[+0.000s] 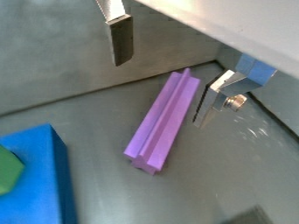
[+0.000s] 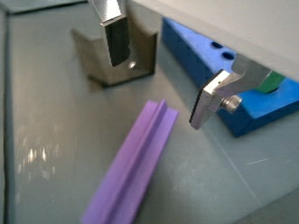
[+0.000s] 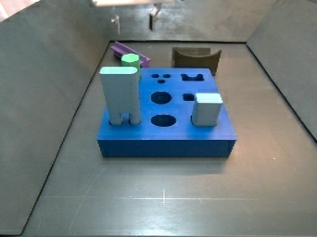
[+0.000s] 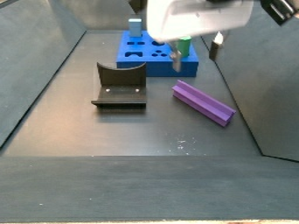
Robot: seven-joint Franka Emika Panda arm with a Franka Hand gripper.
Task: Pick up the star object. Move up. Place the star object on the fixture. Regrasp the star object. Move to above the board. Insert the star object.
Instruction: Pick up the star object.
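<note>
While hanging above the floor with fingers spread and nothing between them, gripper point(image 1: 163, 66) straddling the air over the star object point(image 1: 163, 122) without touching it (clear gap on both sides in both wrist views). Purple ridged peg lying flat on the dark floor point(image 4: 117, 131), groove upward, just beside the board's far side in a side view point(image 3: 124, 50) and well in front of the board in a side view point(image 4: 204, 101). Silver finger plates with dark pads point(image 2: 114, 39) raised above the peg, one finger point(image 2: 211, 96) near the board's corner. Fixture point(image 4: 119, 86) standing on the floor beside the peg, apart from it. Farther off, blue board point(image 3: 168, 116) carrying a tall pale block point(image 3: 119, 93), a pale blue cube point(image 3: 207, 108) and a green peg point(image 3: 129, 59).
</note>
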